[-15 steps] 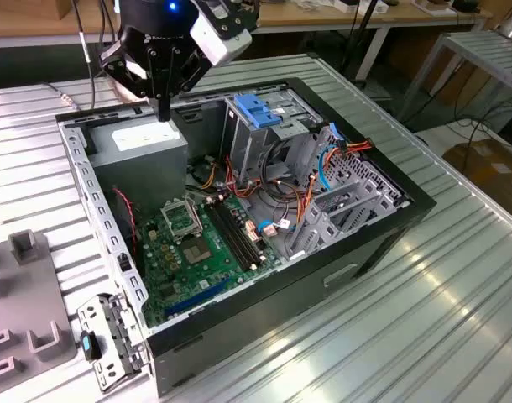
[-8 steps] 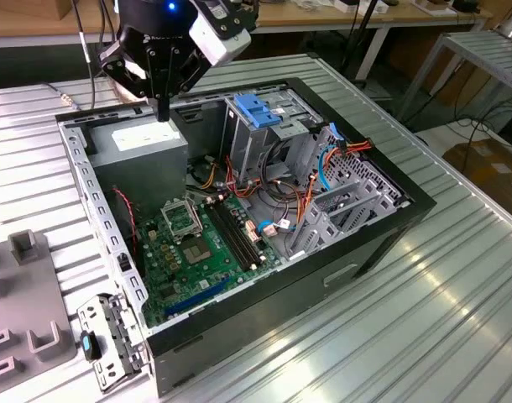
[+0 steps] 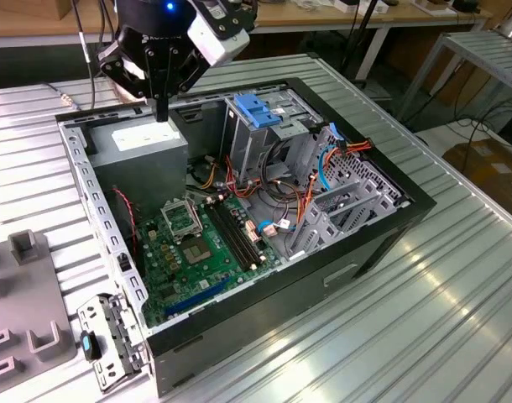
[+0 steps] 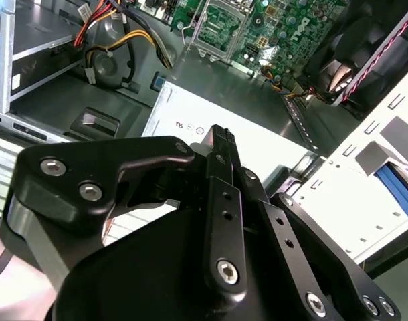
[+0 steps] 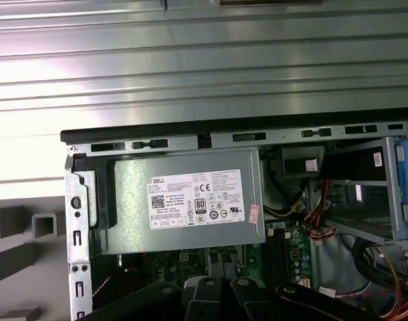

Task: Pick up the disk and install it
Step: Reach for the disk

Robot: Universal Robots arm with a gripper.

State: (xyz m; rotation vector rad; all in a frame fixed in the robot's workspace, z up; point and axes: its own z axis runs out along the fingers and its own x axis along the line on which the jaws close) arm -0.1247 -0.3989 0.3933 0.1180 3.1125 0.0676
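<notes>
The black two-fingered gripper (image 3: 161, 107) hangs over the grey metal power supply box (image 3: 138, 144) at the rear corner of the open black computer case (image 3: 365, 260). Its fingers (image 4: 222, 140) are pressed together on nothing (in the second wrist view the tips meet above the box's white label (image 4: 184, 124)). The disk (image 4: 395, 190), of which I can make out a bright blue strip of carrier, sits in a pale grey slotted holder (image 4: 344, 187). That holder stands outside the case, on the ribbed metal table (image 3: 457, 319) just beyond the case's rear wall. By my judgement the pick-up has not begun; this is the reach toward it. A grasp would call for parted fingers, carried across that wall and lined up with the carrier's long sides.
</notes>
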